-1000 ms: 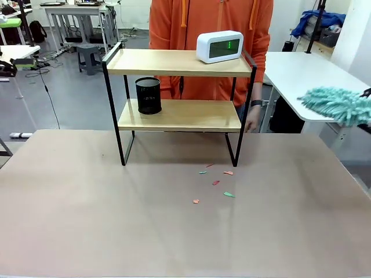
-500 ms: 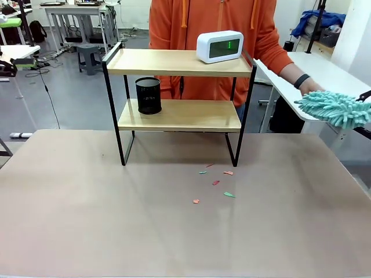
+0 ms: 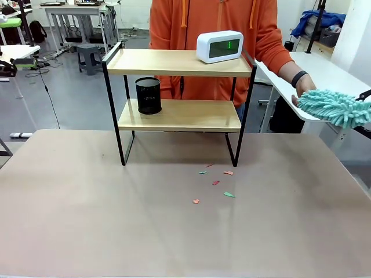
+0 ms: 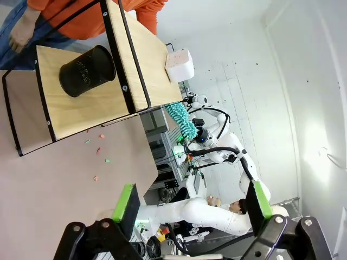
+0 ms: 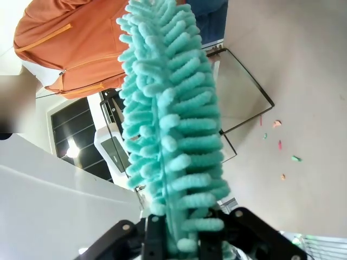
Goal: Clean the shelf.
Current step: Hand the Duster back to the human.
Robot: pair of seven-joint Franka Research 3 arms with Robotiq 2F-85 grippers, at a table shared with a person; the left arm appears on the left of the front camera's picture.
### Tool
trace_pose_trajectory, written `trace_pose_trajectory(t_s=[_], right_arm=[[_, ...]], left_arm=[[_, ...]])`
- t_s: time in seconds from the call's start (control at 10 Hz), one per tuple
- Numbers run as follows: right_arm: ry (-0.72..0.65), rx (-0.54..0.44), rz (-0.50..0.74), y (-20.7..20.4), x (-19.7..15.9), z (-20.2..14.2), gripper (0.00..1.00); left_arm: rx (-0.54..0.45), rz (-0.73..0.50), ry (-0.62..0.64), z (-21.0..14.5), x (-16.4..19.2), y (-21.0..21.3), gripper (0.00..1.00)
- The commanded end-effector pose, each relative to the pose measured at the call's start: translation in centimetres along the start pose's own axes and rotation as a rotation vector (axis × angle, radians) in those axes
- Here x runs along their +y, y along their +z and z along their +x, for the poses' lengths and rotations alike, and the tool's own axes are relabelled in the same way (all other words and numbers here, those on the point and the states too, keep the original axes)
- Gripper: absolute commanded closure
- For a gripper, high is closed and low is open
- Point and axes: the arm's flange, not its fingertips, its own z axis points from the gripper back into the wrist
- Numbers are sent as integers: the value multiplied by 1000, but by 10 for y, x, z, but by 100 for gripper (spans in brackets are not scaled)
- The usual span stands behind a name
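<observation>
The shelf stands on the far half of the brown table, straight across from me, with a person in an orange hoodie right behind it. It is a small rack with a thin black frame and two pale wooden boards. On the top board, toward its right end, sits a white clock with a dark face and a green digit. On the lower board, near its left end, stands a black mesh cup.

In front of the shelf's right leg a handful of small coloured scraps, red and green, lie scattered on the table top, apart from one another.

Off at the right edge, above the white desk beside the table, hangs a teal fluffy duster. The person's hand, with a dark band on the wrist, reaches out to the duster's near tip and looks to be touching it. In the right wrist view the right gripper has its fingers pressed together on the base of the duster, whose shaggy head rises straight up along them.

The left gripper is seen in its own wrist view with its green-padded fingers spread wide apart and nothing between them. It hangs well clear of the shelf, off to its left.
</observation>
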Motion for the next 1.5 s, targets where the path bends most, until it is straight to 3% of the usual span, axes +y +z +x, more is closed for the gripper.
trace_pose_trajectory(t_s=[0.0,0.2,0.3,0.4,0.5,0.6,0.7,0.8,1.0,1.1,1.2,1.4], right_arm=[[7,-2,-1,2,2,-1,100],[7,-2,-1,2,2,-1,100],[0,0,0,0,0,0,82],[1,12,16,-2,0,-1,51],[10,22,25,-4,3,-4,47],[31,31,22,-4,7,-6,15],[45,47,25,-5,10,-10,10],[59,79,38,-9,13,-13,0],[90,172,46,-29,20,-25,0],[117,250,54,-48,25,-34,2],[142,314,65,-66,30,-46,0],[166,443,73,-100,36,-74,0]], left_arm=[[7,-5,-4,-1,-2,-1,0],[7,-5,-4,-1,-2,-1,0],[7,-5,-4,-1,-2,-1,0],[7,-5,-4,-1,-2,-1,0],[7,-5,-4,-1,-2,-1,0],[7,-5,-4,-1,-2,-1,0],[7,-5,-4,-1,-2,-1,0],[0,0,0,0,0,0,0],[159,-40,43,-24,14,-25,0],[350,-83,75,-45,36,-50,0],[421,-75,74,-57,48,-70,0],[421,-111,92,-64,58,-101,0]])
